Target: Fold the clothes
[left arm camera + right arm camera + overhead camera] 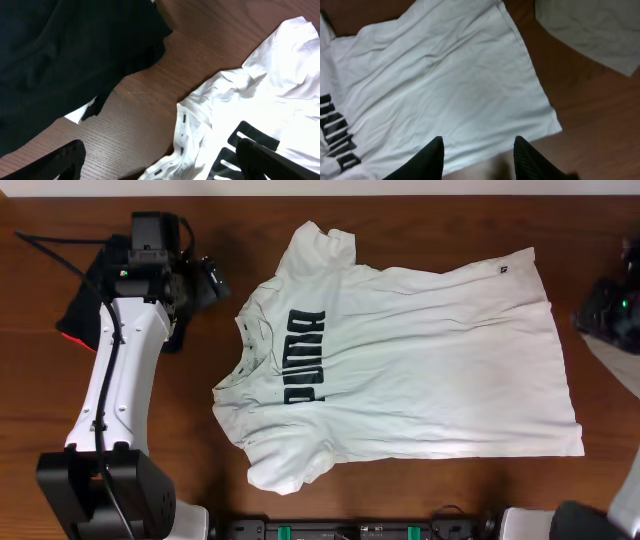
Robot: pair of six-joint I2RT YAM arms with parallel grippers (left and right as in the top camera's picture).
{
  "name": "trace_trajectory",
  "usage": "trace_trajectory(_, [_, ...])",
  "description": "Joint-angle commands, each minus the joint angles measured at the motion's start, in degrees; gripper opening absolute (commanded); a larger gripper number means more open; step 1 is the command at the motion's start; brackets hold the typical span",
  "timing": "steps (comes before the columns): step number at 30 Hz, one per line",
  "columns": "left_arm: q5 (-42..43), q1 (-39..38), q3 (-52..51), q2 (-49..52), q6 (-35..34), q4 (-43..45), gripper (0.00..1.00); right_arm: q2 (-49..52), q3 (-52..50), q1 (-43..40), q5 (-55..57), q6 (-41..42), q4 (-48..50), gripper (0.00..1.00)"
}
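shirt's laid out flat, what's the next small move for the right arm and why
Probably lower the right fingers toward the hem corner of the T-shirt and pinch it. The shirt lies spread out, PUMA side up, with no fold yet, and the open fingers hang close to that edge.

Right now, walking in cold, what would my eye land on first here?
The big white T-shirt spread flat, front up, across the middle of the wooden table, with bold black PUMA lettering on its chest. Then the white left arm stretching along the table's left side, over a black garment at the far left corner.
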Motion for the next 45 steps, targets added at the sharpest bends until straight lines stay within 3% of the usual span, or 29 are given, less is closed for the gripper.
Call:
trace_trajectory(1, [-0.5,0.2,0.1,0.3,0.0,0.2,0.98,-2.4,-5.6,-0.3,1.1,1.3,0.1,0.45])
trace_trajectory(4, [1.9,0.2,0.1,0.3,-0.7,-0.3,0.98,-5.6,-13.2,-0.5,1.3,1.3,3.8,0.47])
trace_trajectory(6, [8.5,0.2,0.1,0.3,1.6,-0.6,0.98,-7.4,-20.0,-0.6,1.2,1.5,8.0,0.5])
trace_trajectory(8, [12.8,-0.2,0.1,0.3,4.0,-0.5,0.98,-7.9,-24.6,-0.7,1.2,1.5,11.0,0.64])
trace_trajectory(10, [13.5,-1.2,0.1,0.3,6.5,-0.2,0.97,-7.8,-29.5,-0.7,1.2,1.5,14.8,0.71])
trace_trajectory(15, [12.7,-3.8,-0.2,1.3,18.4,0.0,0.73,-7.4,-39.4,-0.7,0.0,3.7,24.4,0.86])
trace_trajectory(18, [12.0,-4.1,-1.0,3.2,20.2,0.3,0.57,-7.2,-42.6,-0.7,0.2,4.3,28.6,0.87])
trace_trajectory(22, [12.1,-4.1,-1.3,7.9,20.5,0.9,0.46,-7.2,-45.5,-0.7,1.9,4.3,32.0,0.99])
trace_trajectory(27, [16.9,-4.4,-1.3,13.1,20.5,1.0,0.45,-7.2,-47.1,-0.7,4.3,4.3,33.1,0.99])
trace_trajectory(45, [16.9,-6.6,-2.9,17.3,18.5,5.6,0.46,-7.2,-47.1,-0.7,4.3,4.3,33.1,0.99])
